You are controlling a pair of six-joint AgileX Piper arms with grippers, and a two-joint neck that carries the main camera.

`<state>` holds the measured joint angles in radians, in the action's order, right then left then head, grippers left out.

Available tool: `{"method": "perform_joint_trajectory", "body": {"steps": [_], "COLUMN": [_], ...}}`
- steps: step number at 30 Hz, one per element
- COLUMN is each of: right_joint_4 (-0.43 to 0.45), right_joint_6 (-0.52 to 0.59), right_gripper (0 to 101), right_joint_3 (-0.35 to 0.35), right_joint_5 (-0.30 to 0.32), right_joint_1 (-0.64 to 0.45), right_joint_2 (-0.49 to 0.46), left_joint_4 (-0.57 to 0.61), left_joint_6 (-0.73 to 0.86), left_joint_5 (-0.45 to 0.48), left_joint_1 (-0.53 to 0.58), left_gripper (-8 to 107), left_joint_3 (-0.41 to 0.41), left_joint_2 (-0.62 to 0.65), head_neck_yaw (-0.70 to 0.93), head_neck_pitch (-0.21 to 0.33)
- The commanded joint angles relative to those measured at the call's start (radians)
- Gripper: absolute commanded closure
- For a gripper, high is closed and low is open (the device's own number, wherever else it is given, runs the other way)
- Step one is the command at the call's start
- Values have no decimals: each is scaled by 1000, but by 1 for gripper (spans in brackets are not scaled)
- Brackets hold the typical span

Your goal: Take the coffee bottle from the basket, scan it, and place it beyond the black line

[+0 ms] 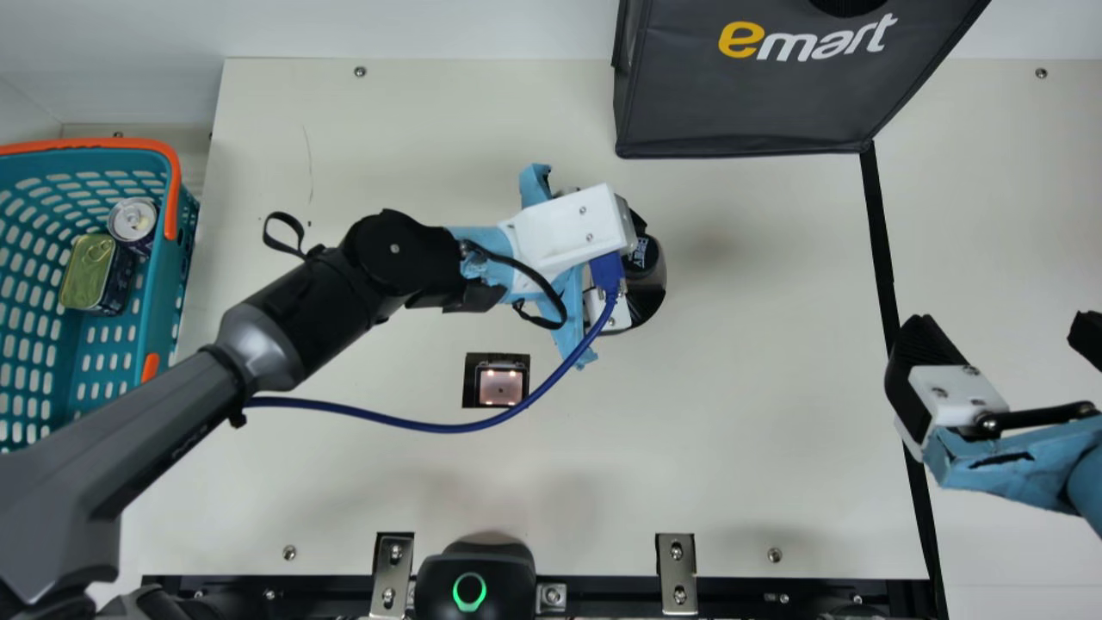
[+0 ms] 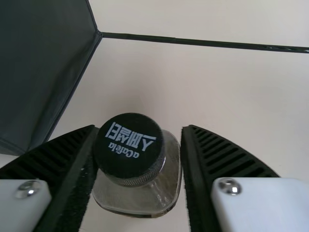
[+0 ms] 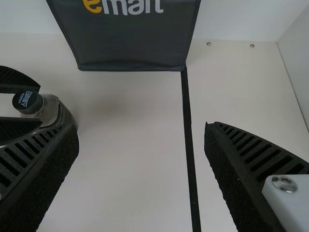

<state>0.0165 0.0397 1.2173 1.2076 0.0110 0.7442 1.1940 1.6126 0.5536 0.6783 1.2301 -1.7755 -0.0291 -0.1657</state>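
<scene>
Spanning the main view, the cream surface (image 1: 732,370) leaves a broad stretch of open room between the coffee bottle (image 2: 140,179) and the black line (image 1: 880,232) toward its right side, with more room past that line. Along the far edge stands the dark shopping bag (image 1: 775,82), its near right corner meeting the line's far end. My left arm (image 1: 284,336) slants over the surface from the near left corner, and the teal basket (image 1: 120,297) with its orange handle sits at the left edge. By the line, my right end effector (image 1: 1006,331) is spread wide with nothing between its fingers, one of them near the strip. The left end effector (image 1: 642,263) has its fingers astride the bottle, set wider than the black cap (image 2: 129,147): one is right beside the cap, the other apart from it. The bottle is cap up, short of the line and well apart from it, on the bag's side of the square scanner window (image 1: 501,386). In the basket, a green-topped tin (image 1: 88,274) lies just beside a round can (image 1: 133,220), near the wall facing the surface.
</scene>
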Motion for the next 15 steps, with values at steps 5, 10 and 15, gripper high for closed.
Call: {"method": "perform_joint_trajectory", "body": {"steps": [5,10,15], "right_joint_4": [0,0,0], "right_joint_6": [0,0,0], "right_gripper": [10,10,10], "right_joint_3": [0,0,0], "right_joint_5": [0,0,0], "right_joint_1": [0,0,0], "right_joint_2": [0,0,0], "left_joint_4": [-4,-10,-17], "left_joint_6": [-15,-29,-47], "left_joint_5": [-6,-14,-30], "left_joint_1": [1,2,2], "left_gripper": [9,9,9], "left_joint_3": [2,3,-3], "left_joint_2": [9,19,38], "head_neck_yaw": [2,2,2], "head_neck_pitch": [27,27,27]}}
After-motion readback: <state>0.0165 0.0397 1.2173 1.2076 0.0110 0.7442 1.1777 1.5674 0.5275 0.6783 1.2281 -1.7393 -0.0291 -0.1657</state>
